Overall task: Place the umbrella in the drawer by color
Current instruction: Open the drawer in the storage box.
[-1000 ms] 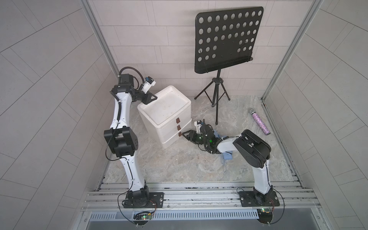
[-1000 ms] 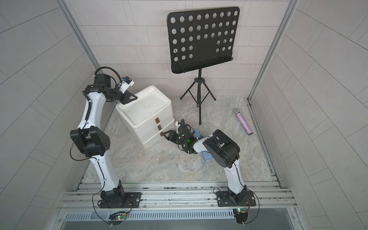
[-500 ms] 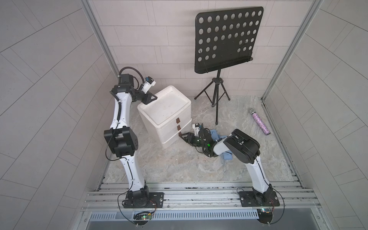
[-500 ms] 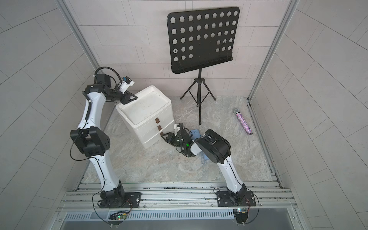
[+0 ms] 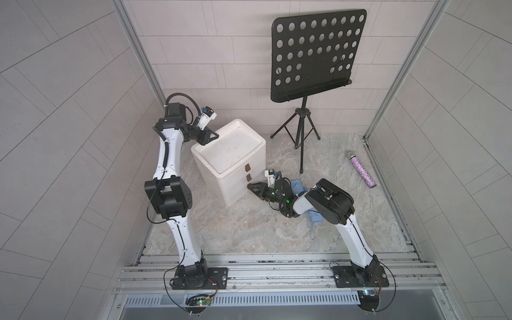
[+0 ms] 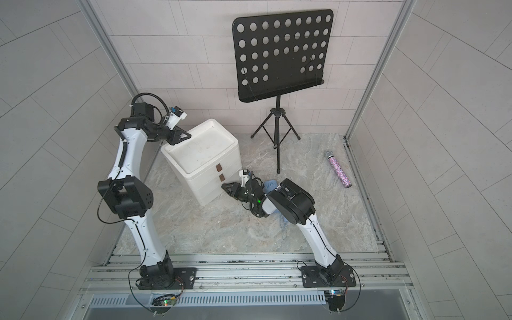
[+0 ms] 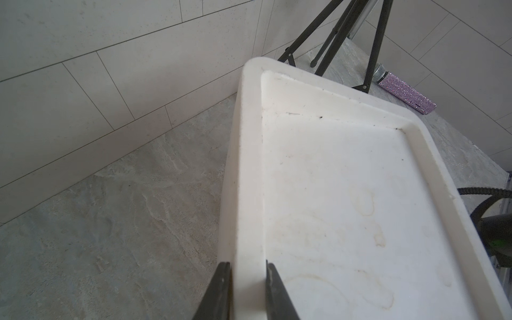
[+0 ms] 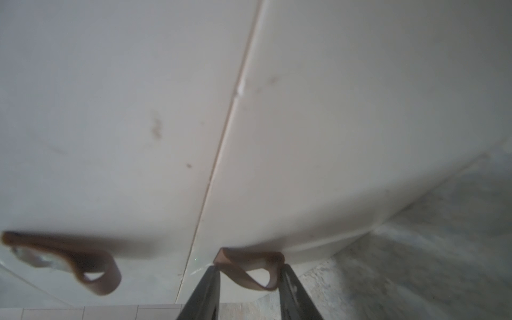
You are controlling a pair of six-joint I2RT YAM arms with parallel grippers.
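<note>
Jaws of right gripper (image 8: 249, 267) pinch bottom-drawer pull loop (image 8: 249, 257), lower centre of frame; left gripper (image 7: 247, 263) clamps cabinet rim (image 7: 249, 166); blue umbrella (image 5: 298, 185) lies centre-right in a top view, behind right wrist, nearest right arm

One drawer unit (image 5: 230, 149), one music stand (image 5: 315, 52), one microphone (image 5: 361, 173), one blue umbrella (image 5: 299, 185), two robot arms (image 5: 166, 155).

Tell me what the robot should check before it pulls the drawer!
1. Left gripper clamped on chest rim: ok.
2. Right gripper jaws either side of the tab: ok.
3. Tab pinched tight: cannot tell.
4. Drawer open: not ok, shut.
5. Umbrella near enough: looks ok, lying unheld on the floor by the right arm.
6. Drawer matches the umbrella's blue: cannot tell.
</note>
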